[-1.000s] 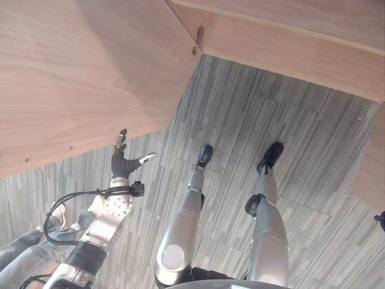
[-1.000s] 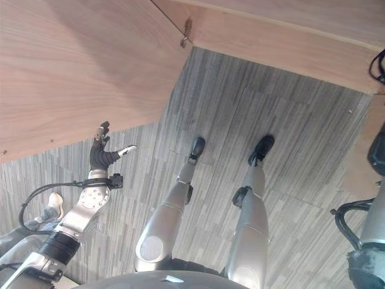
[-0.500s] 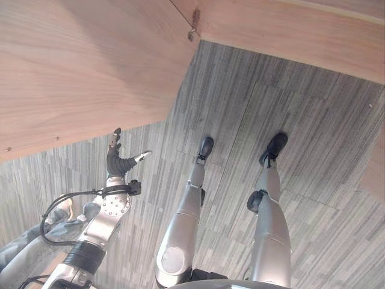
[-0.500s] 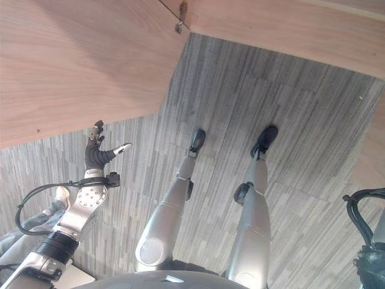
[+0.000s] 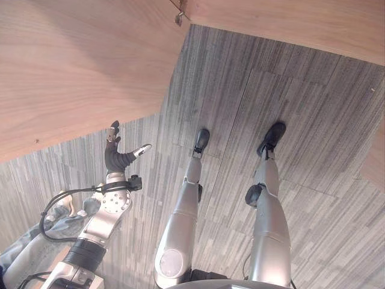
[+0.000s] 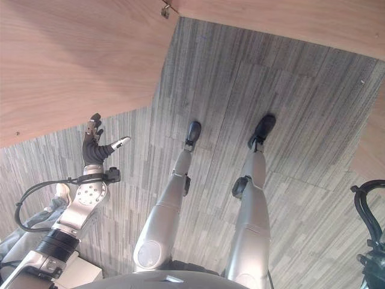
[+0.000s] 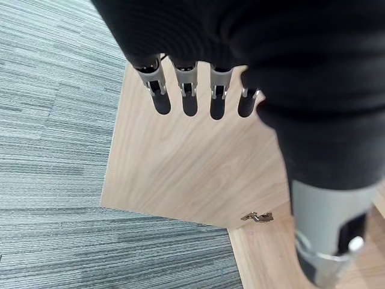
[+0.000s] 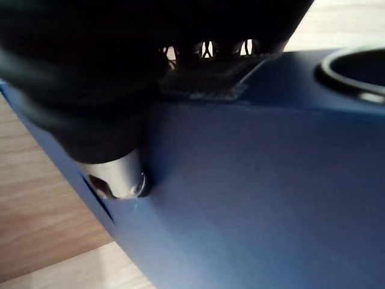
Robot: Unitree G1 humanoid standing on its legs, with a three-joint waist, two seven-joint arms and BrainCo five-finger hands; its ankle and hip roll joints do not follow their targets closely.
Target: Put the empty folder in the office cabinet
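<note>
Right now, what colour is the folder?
Dark blue; the folder shows best in the right wrist view.

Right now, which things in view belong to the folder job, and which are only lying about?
For the job:
blue folder, gripped by the right hand
wooden cabinet door, open
left hand, open, beside the door

Lying about:
grey carpet floor
person's shoe

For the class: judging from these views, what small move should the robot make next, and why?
Probably carry the blue folder on toward the wooden cabinet door. The right robot hand is pressed against the folder with the thumb on its face, and the left robot hand, fingers straight, holds nothing near that door.
</note>
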